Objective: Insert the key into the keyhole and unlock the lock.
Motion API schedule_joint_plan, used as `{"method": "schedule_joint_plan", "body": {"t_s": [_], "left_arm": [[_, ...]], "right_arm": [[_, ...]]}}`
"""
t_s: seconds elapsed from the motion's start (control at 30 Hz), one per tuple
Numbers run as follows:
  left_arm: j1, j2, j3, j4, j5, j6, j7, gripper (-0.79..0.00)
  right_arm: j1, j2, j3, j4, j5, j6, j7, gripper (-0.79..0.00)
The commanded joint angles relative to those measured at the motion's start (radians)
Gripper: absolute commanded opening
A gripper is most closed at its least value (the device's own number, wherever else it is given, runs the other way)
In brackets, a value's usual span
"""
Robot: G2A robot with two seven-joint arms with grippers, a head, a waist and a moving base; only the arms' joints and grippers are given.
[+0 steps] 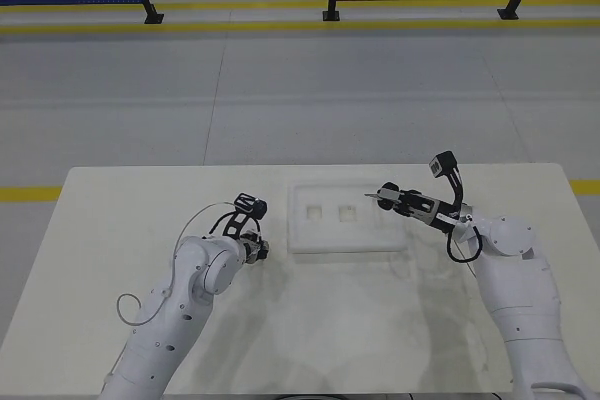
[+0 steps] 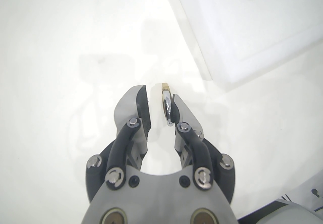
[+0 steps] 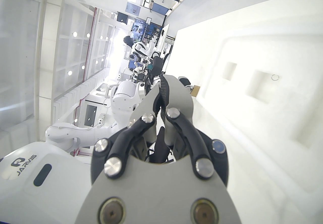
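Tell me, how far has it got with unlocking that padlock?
Done: only the key looks picked up. The lock is between the left gripper's open fingers beside the foam tray, and the thin key is pinched in the right gripper above the tray. In hand: closing the left gripper on the lock. Left: bringing the two together, inserting the key and turning it.

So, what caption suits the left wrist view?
Left gripper closing on a brass padlock with chrome shackle, near a white foam tray on the white table.
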Motion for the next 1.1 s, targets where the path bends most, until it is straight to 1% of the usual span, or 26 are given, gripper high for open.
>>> {"method": "schedule_joint_plan", "body": {"t_s": [0.0, 0.03, 0.07, 0.37, 0.6, 0.73, 0.83, 0.9, 0.97, 1.07], "left_arm": [[-0.002, 0.000, 0.002, 0.004, 0.001, -0.002, 0.001, -0.702], [-0.003, 0.001, 0.003, 0.007, 0.002, -0.002, 0.002, -0.767], [-0.004, 0.001, 0.004, 0.009, 0.001, -0.002, 0.001, -0.785], [-0.009, 0.001, 0.001, 0.010, -0.034, 0.001, 0.026, -0.785], [-0.012, 0.002, -0.052, -0.024, -0.167, 0.016, 0.042, -0.785], [-0.023, 0.000, -0.091, -0.033, -0.331, 0.028, 0.054, -0.785], [-0.037, -0.004, -0.117, -0.020, -0.482, 0.034, 0.073, -0.785], [-0.050, -0.007, -0.130, -0.004, -0.575, 0.035, 0.088, -0.785], [-0.063, -0.012, -0.143, 0.017, -0.710, 0.039, 0.105, -0.785], [-0.086, -0.015, -0.152, 0.060, -0.855, 0.028, 0.109, -0.785]], "right_arm": [[0.000, 0.000, 0.000, 0.000, 0.000, 0.000, 0.000, -0.785], [0.000, 0.000, 0.000, 0.000, 0.000, 0.000, 0.000, -0.785], [0.000, 0.000, 0.000, 0.000, 0.000, 0.000, 0.000, -0.785], [0.000, 0.000, 0.000, 0.000, 0.000, 0.000, 0.000, -0.785], [0.000, 0.000, 0.000, 0.000, 0.000, 0.000, 0.000, -0.785], [0.000, 0.000, 0.000, 0.000, 0.000, 0.000, 0.000, -0.785], [0.000, 0.000, 0.000, 0.000, 0.000, 0.000, 0.000, -0.785], [0.000, 0.000, 0.000, 0.000, 0.000, 0.000, 0.000, -0.785], [-0.013, 0.000, -0.004, -0.020, 0.001, 0.007, -0.027, -0.785], [-0.030, 0.004, 0.002, -0.041, 0.023, 0.013, -0.046, -0.785]]}}
